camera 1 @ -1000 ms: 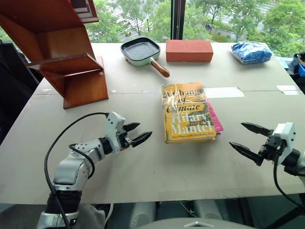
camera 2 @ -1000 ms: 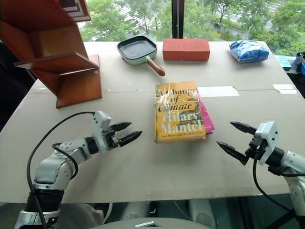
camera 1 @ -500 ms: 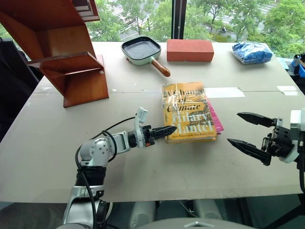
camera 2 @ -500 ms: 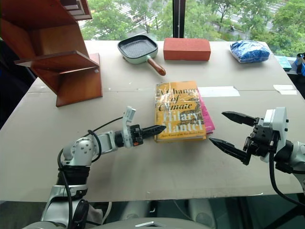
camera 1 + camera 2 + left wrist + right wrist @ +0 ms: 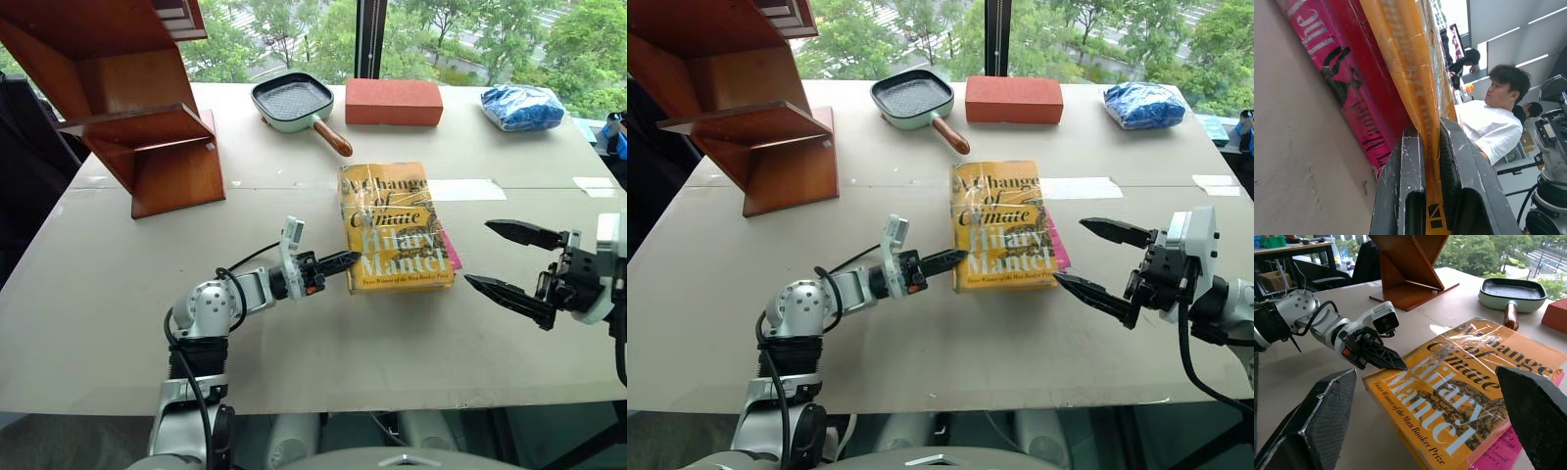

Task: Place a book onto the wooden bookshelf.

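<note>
Yellow-orange book (image 5: 395, 225) mid-table; wooden bookshelf (image 5: 127, 98) far-left.

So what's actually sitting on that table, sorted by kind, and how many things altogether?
Books: 2, the yellow-orange book and a pink book under it
Wooden bookshelf: 1
Frying pan: 1
Red brick: 1
Blue bag: 1
Total: 6

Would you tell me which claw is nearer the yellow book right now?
Left. The left claw is shut on the near left edge of the yellow book, touching it. The right claw hangs open just off the book's right side, not touching.
</note>
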You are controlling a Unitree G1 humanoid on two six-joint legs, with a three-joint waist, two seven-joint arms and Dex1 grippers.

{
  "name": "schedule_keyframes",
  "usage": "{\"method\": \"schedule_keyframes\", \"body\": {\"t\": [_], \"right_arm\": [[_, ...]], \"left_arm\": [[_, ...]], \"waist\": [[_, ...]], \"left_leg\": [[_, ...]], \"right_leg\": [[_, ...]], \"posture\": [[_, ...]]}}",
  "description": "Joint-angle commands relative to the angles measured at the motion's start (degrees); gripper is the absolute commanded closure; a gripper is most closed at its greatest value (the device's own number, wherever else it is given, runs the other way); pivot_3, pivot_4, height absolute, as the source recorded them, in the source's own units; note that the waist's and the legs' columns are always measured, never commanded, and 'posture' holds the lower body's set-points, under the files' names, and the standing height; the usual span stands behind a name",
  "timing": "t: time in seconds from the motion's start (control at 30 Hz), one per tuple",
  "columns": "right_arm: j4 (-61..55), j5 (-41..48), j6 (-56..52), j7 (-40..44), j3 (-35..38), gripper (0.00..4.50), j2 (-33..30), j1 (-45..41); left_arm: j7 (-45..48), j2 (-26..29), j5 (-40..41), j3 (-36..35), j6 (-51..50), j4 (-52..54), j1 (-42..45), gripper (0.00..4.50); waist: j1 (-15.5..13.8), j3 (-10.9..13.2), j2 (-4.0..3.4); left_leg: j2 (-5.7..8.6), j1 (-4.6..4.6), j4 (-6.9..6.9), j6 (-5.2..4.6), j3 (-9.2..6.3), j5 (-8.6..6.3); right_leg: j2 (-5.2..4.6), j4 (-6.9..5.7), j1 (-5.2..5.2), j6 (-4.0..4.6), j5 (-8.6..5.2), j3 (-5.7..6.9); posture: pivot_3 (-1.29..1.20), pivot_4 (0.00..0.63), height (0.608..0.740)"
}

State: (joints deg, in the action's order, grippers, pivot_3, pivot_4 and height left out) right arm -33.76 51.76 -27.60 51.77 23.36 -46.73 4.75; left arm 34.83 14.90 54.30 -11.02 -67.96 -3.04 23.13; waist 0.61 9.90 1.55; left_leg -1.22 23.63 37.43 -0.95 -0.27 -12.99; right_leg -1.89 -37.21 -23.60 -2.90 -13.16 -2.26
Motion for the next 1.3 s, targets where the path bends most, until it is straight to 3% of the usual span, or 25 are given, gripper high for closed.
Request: {"method": "schedule_keyframes", "body": {"t": [0.03,0.13,0.27,0.4,0.6,0.7,0.9,1.3], "right_arm": [[-0.5,1.9,-0.5,-0.3,0.5,0.00,-0.3,-2.4],[0.0,3.5,-1.5,-1.5,-0.3,0.00,0.5,-5.5],[1.4,2.1,-1.3,-3.5,-4.2,0.00,2.5,-11.4],[5.2,-0.6,-1.0,-6.3,-9.1,0.00,6.2,-19.8],[9.7,-2.1,-0.4,-7.0,-12.9,0.00,10.7,-29.4],[11.3,-2.2,-0.8,-8.6,-14.0,0.00,13.5,-33.6],[11.2,-0.1,-4.1,-11.6,-15.1,0.00,17.0,-37.3],[13.0,0.0,-6.7,-12.8,-16.2,0.00,20.0,-42.3]], "left_arm": [[-2.6,-0.6,2.7,-4.7,2.7,4.1,1.9,4.46],[-4.4,1.7,3.2,-8.4,6.1,6.9,6.2,4.46],[0.4,13.2,-7.9,-3.9,16.2,11.5,13.2,4.46],[9.4,29.7,-32.3,9.7,40.3,11.7,20.8,4.46],[10.2,41.0,-57.9,19.1,67.9,2.0,31.8,4.46],[8.5,45.9,-67.2,21.0,77.0,-4.5,34.2,4.46],[5.8,51.7,-74.9,19.2,84.9,-12.0,34.6,4.46],[3.0,56.6,-81.2,16.6,84.7,-16.4,34.7,4.46]], "waist": [[0.0,0.0,0.00],[0.1,0.0,0.03],[0.2,0.1,0.18],[0.1,0.2,0.06],[-0.9,0.3,0.07],[-0.4,0.3,0.04],[0.1,0.3,0.01],[0.1,0.3,0.00]], "left_leg": [[0.00,0.01,0.00,0.00,0.00,0.00],[0.00,0.03,0.01,0.00,-0.03,0.00],[-0.03,0.09,0.01,0.01,-0.12,0.01],[0.00,0.11,-0.09,0.02,0.02,0.01],[0.06,0.36,-0.17,0.02,0.09,0.01],[0.04,0.35,-0.20,0.01,0.15,0.01],[-0.05,0.37,-0.23,0.01,0.05,0.01],[-0.04,0.38,-0.10,0.00,0.06,0.01]], "right_leg": [[0.00,0.00,0.00,0.00,0.01,0.00],[0.01,0.00,-0.02,0.02,0.02,0.03],[0.11,-0.02,-0.12,0.03,0.05,0.10],[0.06,0.14,-0.13,-0.09,0.17,0.01],[-0.06,0.43,-0.24,-0.13,0.19,0.02],[-0.04,0.39,-0.30,-0.14,0.19,-0.03],[0.03,0.26,-0.35,-0.15,0.19,0.10],[-0.01,0.08,-0.36,-0.16,0.20,0.13]], "posture": [[0.00,0.150,0.740],[0.00,0.150,0.740],[0.00,0.150,0.740],[0.00,0.150,0.740],[0.00,0.150,0.740],[0.00,0.150,0.740],[0.00,0.150,0.740],[0.00,0.150,0.740]]}}
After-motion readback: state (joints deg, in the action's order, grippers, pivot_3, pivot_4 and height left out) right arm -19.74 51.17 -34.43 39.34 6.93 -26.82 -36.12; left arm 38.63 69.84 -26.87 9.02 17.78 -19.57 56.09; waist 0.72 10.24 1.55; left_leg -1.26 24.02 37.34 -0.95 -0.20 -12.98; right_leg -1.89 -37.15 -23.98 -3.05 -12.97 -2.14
